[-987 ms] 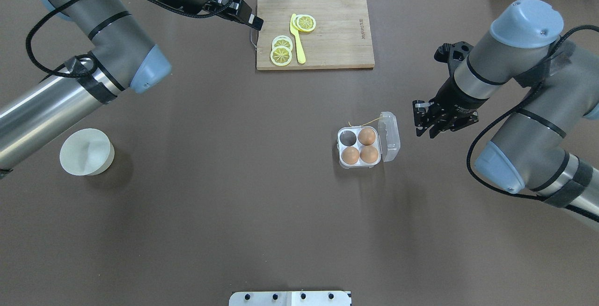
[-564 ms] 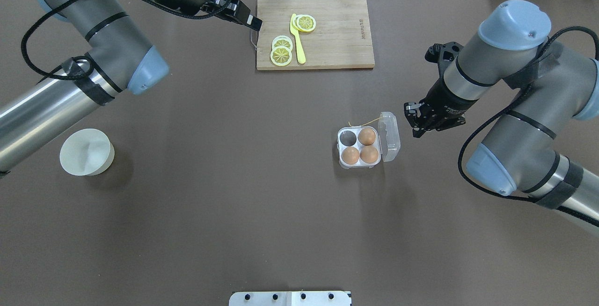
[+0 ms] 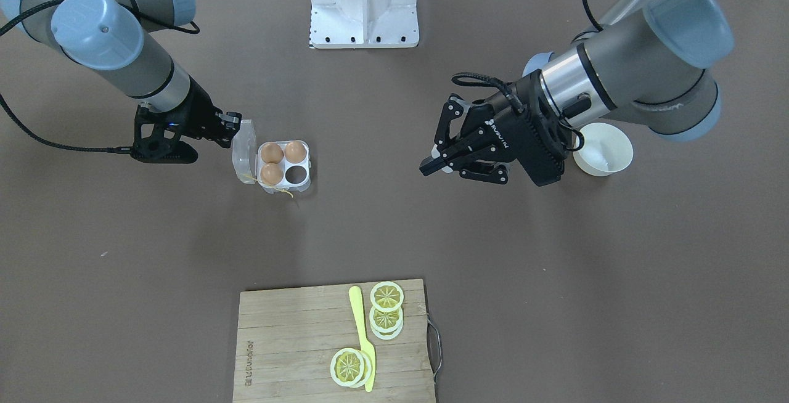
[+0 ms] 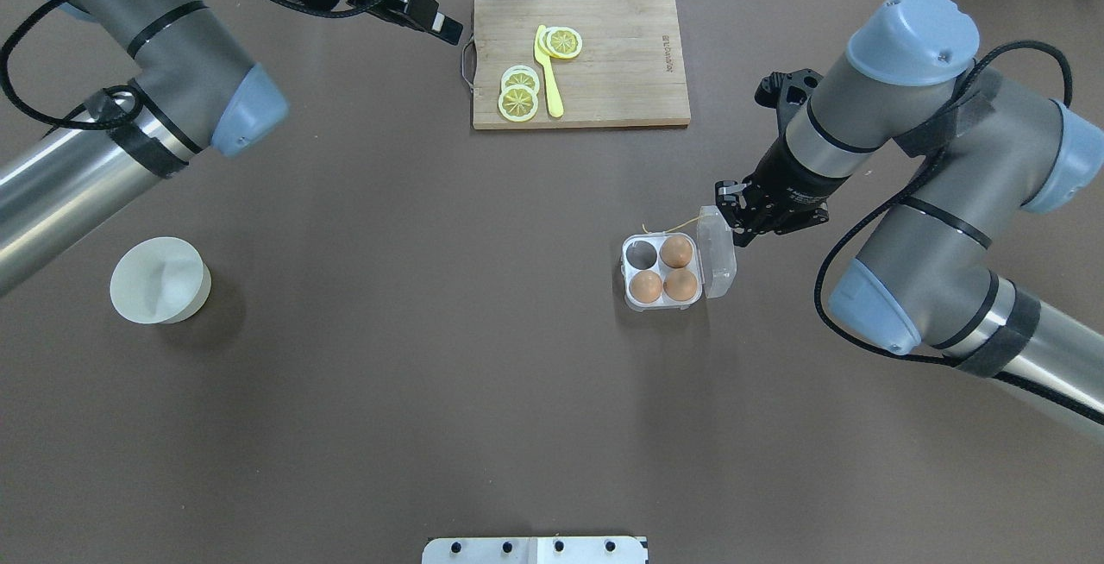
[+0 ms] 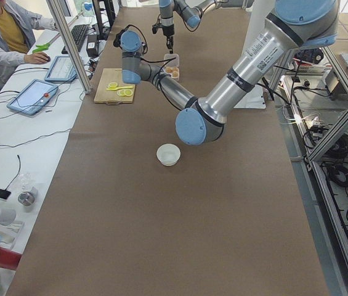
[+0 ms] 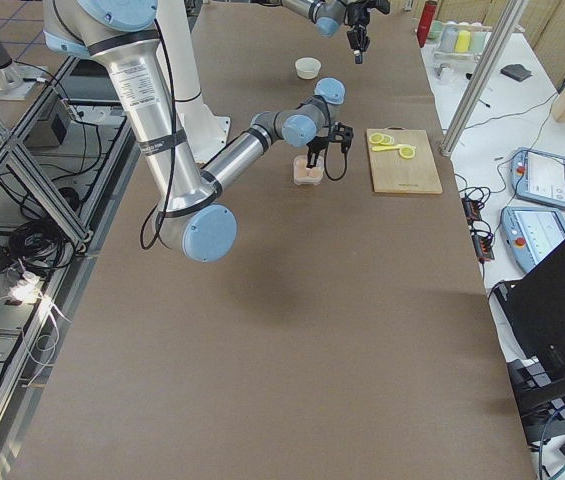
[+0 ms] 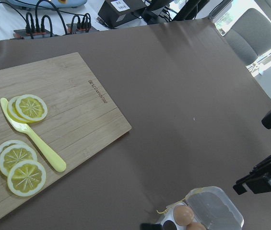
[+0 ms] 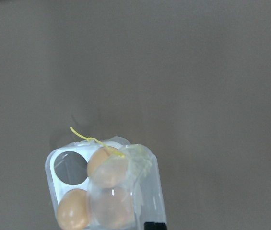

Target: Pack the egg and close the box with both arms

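Observation:
The clear carton sits right of the table's middle with its lid hinged open to the right. Three brown eggs fill three cells; the far-left cell is empty. A yellow string trails off its far side. My right gripper is shut, right beside the lid's far end; in the front view it is next to the lid. My left gripper is shut and empty, raised near the cutting board's left edge. The right wrist view shows the carton below.
A wooden cutting board with lemon slices and a yellow knife lies at the far middle. A white bowl stands at the left. The white base is at the near edge.
My right gripper has moved left and a little away from me, up to the lid's far end. My left gripper has drawn back to the left, off the board's edge.

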Controlling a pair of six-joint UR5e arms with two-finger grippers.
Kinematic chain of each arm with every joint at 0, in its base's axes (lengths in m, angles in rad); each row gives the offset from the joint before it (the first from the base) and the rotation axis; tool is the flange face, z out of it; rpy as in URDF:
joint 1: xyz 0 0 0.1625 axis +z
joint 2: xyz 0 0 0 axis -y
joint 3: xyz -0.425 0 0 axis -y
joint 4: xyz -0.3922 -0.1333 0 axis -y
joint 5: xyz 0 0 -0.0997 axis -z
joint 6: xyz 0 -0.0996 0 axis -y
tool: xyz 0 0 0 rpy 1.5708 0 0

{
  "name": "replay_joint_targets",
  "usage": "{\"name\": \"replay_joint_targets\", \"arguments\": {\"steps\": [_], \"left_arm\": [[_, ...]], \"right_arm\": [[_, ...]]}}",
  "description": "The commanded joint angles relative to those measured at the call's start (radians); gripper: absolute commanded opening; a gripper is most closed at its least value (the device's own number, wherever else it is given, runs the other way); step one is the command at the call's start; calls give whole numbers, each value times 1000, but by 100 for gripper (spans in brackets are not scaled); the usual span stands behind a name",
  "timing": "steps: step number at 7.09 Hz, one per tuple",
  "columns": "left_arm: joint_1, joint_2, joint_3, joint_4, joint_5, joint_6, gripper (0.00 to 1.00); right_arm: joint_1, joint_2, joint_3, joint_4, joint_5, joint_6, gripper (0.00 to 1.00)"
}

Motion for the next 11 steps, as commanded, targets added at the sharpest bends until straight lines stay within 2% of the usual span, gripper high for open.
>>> {"name": "replay_joint_targets", "arguments": {"steps": [1, 4, 5, 6, 7, 8, 9, 11], "left_arm": [[-3, 1, -10, 1, -3, -2, 0], [-2, 13, -34, 4, -1, -2, 0], [-2, 14, -37, 4, -3, -2, 0], [-2, 16, -42, 4, -3, -3, 0], [0, 28, -41, 4, -1, 0, 0], [0, 30, -42, 4, -1, 0, 0], [0, 43, -42, 4, 0, 0, 0], [-3, 62, -41, 31, 3, 0, 0]], "right_arm": [[-5, 80, -70, 1, -15, 42, 0], [-8, 153, -92, 1, -14, 108, 0], [-17, 158, -133, 77, -21, 131, 0], [-31, 149, -179, 228, -32, 236, 0], [44, 138, -167, 218, 73, 237, 0], [111, 91, -153, 217, 139, 205, 0], [161, 9, -94, 216, 150, 170, 0], [268, -146, -64, 216, 141, 76, 0]]}}
